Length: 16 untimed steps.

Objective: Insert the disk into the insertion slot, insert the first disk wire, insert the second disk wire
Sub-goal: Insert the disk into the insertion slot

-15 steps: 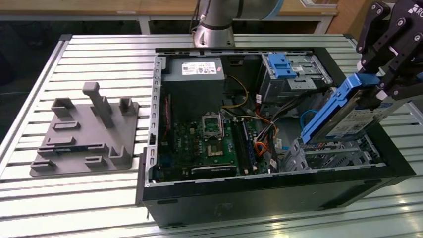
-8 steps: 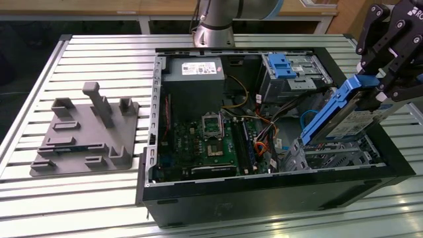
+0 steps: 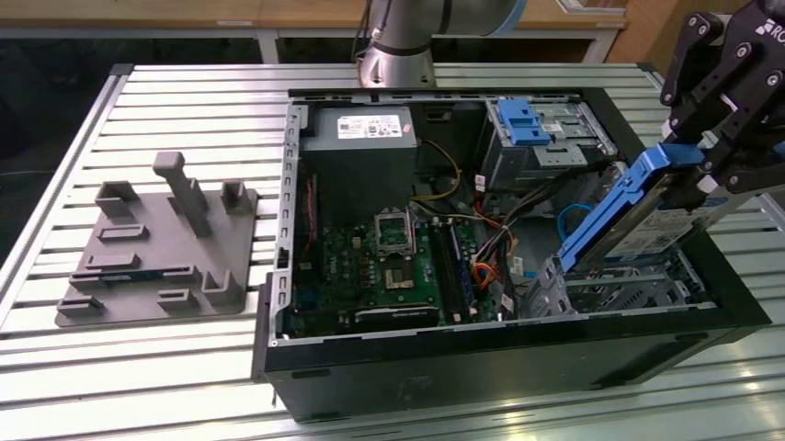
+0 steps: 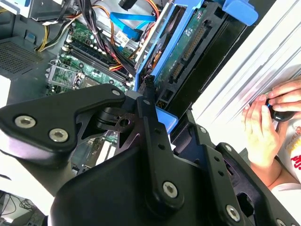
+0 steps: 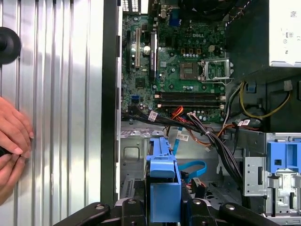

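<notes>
**Ribbed aluminium table (image 3: 184, 101), open black computer case (image 3: 491, 358): one part held aloft**

Silver slats carry the case; a grey moulded fixture plate (image 3: 160, 248) lies at the exterior view's left, well apart from it. The black multi-link gripper (image 3: 709, 173) is clamped on the upper blue end of the disk (image 3: 650, 225), a flat silver rectangular hard drive in a bright blue plastic carrier frame. The disk hangs tilted, its lower end at the top of the insertion slot (image 3: 626, 289), a silver perforated sheet-metal cage in the case's corner at the exterior view's right; whether they touch I cannot tell. A green motherboard (image 3: 392, 266) lies beside the cage. In both wrist views a person's hands (image 4: 263, 127) (image 5: 11, 136) rest on the table outside the case.
</notes>
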Available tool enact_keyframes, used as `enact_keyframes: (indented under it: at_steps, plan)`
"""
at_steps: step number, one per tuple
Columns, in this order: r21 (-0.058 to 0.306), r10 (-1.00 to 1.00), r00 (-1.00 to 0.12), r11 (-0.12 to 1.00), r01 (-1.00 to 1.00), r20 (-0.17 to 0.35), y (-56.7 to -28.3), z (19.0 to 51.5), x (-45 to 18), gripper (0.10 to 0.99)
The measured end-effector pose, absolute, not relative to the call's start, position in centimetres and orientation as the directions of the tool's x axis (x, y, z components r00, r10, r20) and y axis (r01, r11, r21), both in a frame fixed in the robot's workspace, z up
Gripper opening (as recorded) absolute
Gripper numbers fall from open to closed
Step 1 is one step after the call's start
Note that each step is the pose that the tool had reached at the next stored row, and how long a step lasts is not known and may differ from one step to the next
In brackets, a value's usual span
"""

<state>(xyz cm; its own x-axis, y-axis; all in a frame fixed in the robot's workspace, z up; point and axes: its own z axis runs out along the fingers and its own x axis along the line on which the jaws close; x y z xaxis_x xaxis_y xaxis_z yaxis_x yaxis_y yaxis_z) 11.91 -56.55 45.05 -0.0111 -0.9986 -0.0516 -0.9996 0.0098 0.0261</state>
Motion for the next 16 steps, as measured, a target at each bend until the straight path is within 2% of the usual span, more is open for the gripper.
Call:
enact_keyframes:
  at_steps: [16]
  plan:
    - [0.026, -0.999, -0.011, 0.010, -1.000, -0.052, -56.55, 44.38, 11.99, 0.365]
